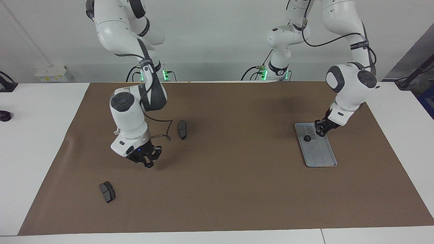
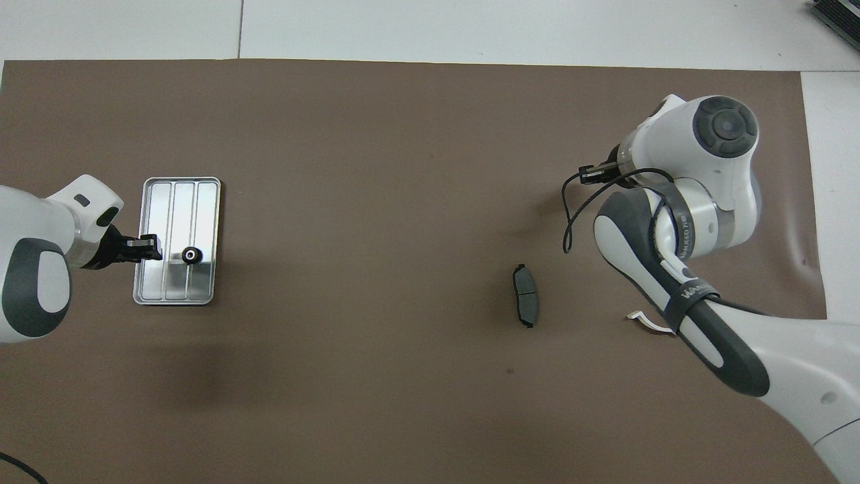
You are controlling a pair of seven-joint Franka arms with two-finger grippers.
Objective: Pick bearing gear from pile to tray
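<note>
I am holding the left gripper (image 1: 321, 132) over the tray (image 1: 322, 154) at the left arm's end, its fingers drawn narrow, beside a bearing gear (image 1: 307, 138) lying in the tray. I am hanging the right gripper (image 1: 148, 164), fingertips a little apart, over the mat (image 1: 220, 189); whether it carries anything I cannot tell.

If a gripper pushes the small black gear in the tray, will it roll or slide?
The gear appears to lie flat in the tray, so it would probably slide, not roll. The tray's lengthwise grooves may guide it. It looks small and probably light.
</note>
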